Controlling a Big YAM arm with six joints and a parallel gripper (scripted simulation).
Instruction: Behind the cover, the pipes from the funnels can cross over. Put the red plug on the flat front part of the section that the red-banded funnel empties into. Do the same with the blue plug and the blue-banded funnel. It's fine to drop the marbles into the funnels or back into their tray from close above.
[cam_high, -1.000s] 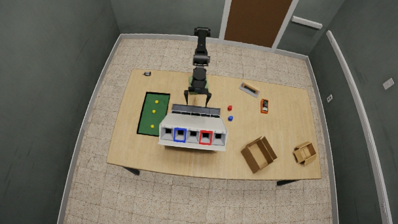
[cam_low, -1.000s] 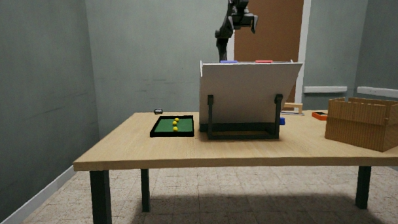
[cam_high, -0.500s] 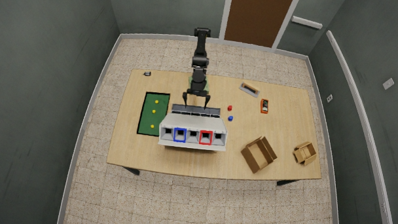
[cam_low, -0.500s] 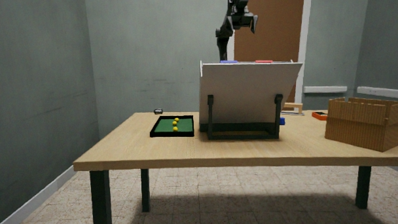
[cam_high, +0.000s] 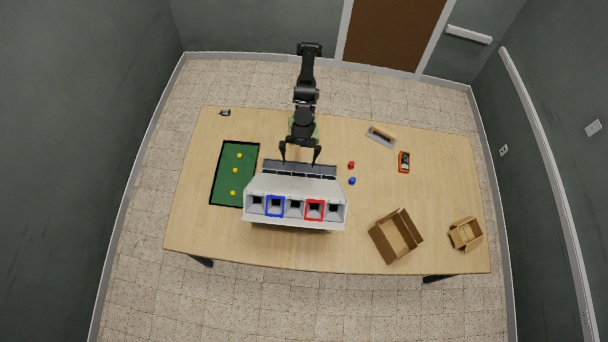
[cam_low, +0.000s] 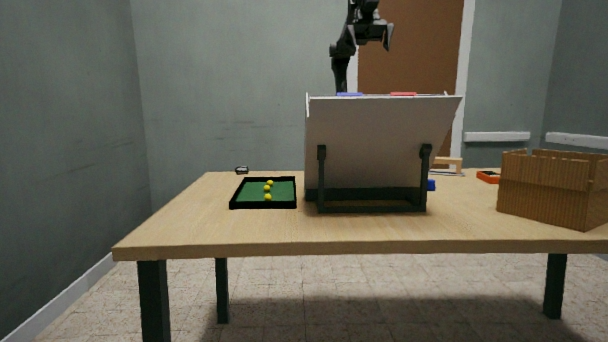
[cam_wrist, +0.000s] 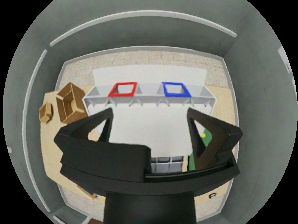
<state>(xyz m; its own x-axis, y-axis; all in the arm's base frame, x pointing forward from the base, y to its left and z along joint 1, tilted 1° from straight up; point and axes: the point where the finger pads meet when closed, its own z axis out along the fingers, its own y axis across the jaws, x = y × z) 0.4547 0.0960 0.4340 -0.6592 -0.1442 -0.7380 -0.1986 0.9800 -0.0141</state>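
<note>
Above tabletop (cam_high: 310, 250) (cam_low: 350, 247) (cam_wrist: 52, 150), jaws (cam_high: 299, 156) (cam_low: 370, 46) wide open.

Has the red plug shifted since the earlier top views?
No; the red plug sits at the same spot, just beyond the same end of the sectioned tray.
</note>
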